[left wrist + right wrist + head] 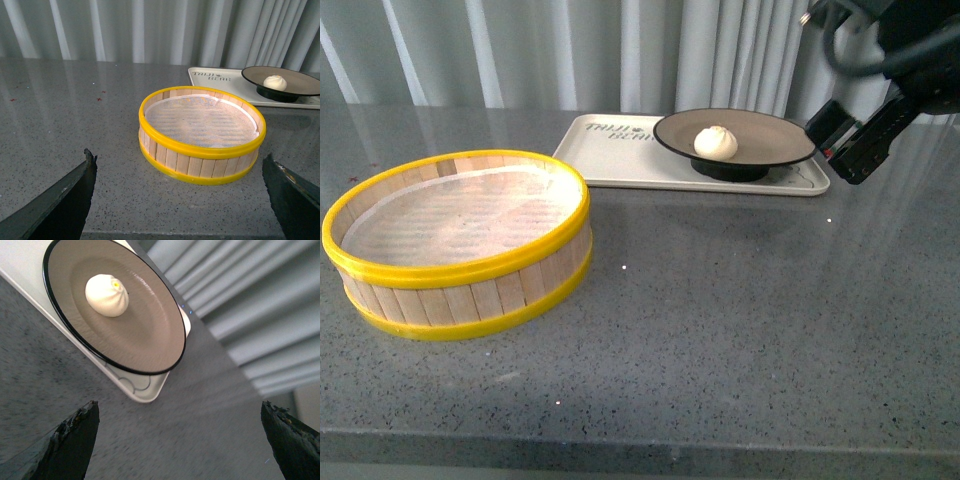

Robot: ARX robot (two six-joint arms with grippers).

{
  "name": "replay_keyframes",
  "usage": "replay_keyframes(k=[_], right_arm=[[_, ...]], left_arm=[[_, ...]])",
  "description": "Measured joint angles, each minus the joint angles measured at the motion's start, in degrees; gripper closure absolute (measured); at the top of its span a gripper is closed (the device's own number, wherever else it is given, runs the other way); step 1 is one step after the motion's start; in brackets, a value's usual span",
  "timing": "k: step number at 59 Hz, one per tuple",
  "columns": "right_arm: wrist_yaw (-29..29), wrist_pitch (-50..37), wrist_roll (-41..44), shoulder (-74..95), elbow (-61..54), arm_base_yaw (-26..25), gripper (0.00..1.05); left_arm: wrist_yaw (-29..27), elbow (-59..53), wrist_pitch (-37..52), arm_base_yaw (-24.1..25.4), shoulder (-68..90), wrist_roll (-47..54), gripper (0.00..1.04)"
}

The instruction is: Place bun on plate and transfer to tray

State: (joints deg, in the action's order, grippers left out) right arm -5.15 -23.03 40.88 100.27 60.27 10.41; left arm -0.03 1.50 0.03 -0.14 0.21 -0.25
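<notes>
The white bun (716, 141) (275, 82) (106, 288) lies in the middle of the black-rimmed tan plate (770, 131) (305, 82) (150, 330). That plate stands on the cream tray (610, 150) (215, 80) (145, 390) at the back of the counter. My right gripper (845, 150) (179, 440) hangs open just right of the plate's rim, holding nothing. In the left wrist view my left gripper (180, 200) is open over the near counter, short of the steamer; it is out of the front view.
A round wooden steamer basket (455, 240) (200, 135) with yellow rims and a white liner stands at the front left. Grey curtains (620, 50) close off the back. The speckled grey counter's front edge (640, 440) runs along the bottom.
</notes>
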Motion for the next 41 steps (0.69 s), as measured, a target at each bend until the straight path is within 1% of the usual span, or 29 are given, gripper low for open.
replay_keyframes(k=[2, 5, 8, 12, 13, 14, 15, 16, 17, 19, 20, 22, 23, 25, 28, 30, 31, 37, 41], right_arm=[[-0.4, 3.0, -7.1, -3.1, -1.3, -0.2, 0.08], [-0.5, 4.2, -15.6, -5.7, -2.4, -0.3, 0.08], [-0.6, 4.3, -19.7, -6.5, -2.4, -0.4, 0.08], [-0.7, 4.3, -23.2, -6.5, -2.4, -0.5, 0.08], [-1.2, 3.5, -24.5, -6.3, -2.8, -0.6, 0.09], [-2.3, 0.4, -25.9, -6.2, -4.0, -0.6, 0.12], [-2.5, -0.7, -26.8, -6.2, -4.4, -0.6, 0.13], [-3.5, -6.0, -29.2, -6.2, -6.7, -0.7, 0.17], [-3.7, -8.1, -30.2, -6.2, -7.6, -0.8, 0.19], [-3.5, -15.4, -33.4, -6.7, -11.6, -1.1, 0.26], [-3.5, -16.2, -33.8, -6.8, -12.2, -1.1, 0.27], [-3.0, -22.1, -36.0, -8.2, -16.6, -1.5, 0.35], [-2.9, -23.1, -36.4, -8.7, -17.4, -1.6, 0.37], [-2.4, -25.9, -37.6, -10.6, -20.8, -2.1, 0.44], [-1.8, -28.7, -38.9, -14.8, -26.2, -3.1, 0.58], [-1.6, -29.4, -39.3, -16.6, -28.5, -3.7, 0.66], [-1.5, -29.6, -39.4, -17.1, -29.1, -3.9, 0.67], [-0.3, -30.8, -39.9, -21.6, -36.2, -5.0, 0.9], [0.3, -31.1, -39.9, -23.6, -38.8, -5.3, 1.01]], left_arm=[[0.0, 0.0, 0.0, 0.0, 0.0, 0.0, 0.07], [0.0, 0.0, 0.0, 0.0, 0.0, 0.0, 0.07], [0.0, 0.0, 0.0, 0.0, 0.0, 0.0, 0.07], [0.0, 0.0, 0.0, 0.0, 0.0, 0.0, 0.07], [0.0, 0.0, 0.0, 0.0, 0.0, 0.0, 0.07], [0.0, 0.0, 0.0, 0.0, 0.0, 0.0, 0.07], [0.0, 0.0, 0.0, 0.0, 0.0, 0.0, 0.07], [0.0, 0.0, 0.0, 0.0, 0.0, 0.0, 0.07], [0.0, 0.0, 0.0, 0.0, 0.0, 0.0, 0.07], [0.0, 0.0, 0.0, 0.0, 0.0, 0.0, 0.07], [0.0, 0.0, 0.0, 0.0, 0.0, 0.0, 0.07], [0.0, 0.0, 0.0, 0.0, 0.0, 0.0, 0.07], [0.0, 0.0, 0.0, 0.0, 0.0, 0.0, 0.07], [0.0, 0.0, 0.0, 0.0, 0.0, 0.0, 0.07], [0.0, 0.0, 0.0, 0.0, 0.0, 0.0, 0.07], [0.0, 0.0, 0.0, 0.0, 0.0, 0.0, 0.07], [0.0, 0.0, 0.0, 0.0, 0.0, 0.0, 0.07], [0.0, 0.0, 0.0, 0.0, 0.0, 0.0, 0.07], [0.0, 0.0, 0.0, 0.0, 0.0, 0.0, 0.07]])
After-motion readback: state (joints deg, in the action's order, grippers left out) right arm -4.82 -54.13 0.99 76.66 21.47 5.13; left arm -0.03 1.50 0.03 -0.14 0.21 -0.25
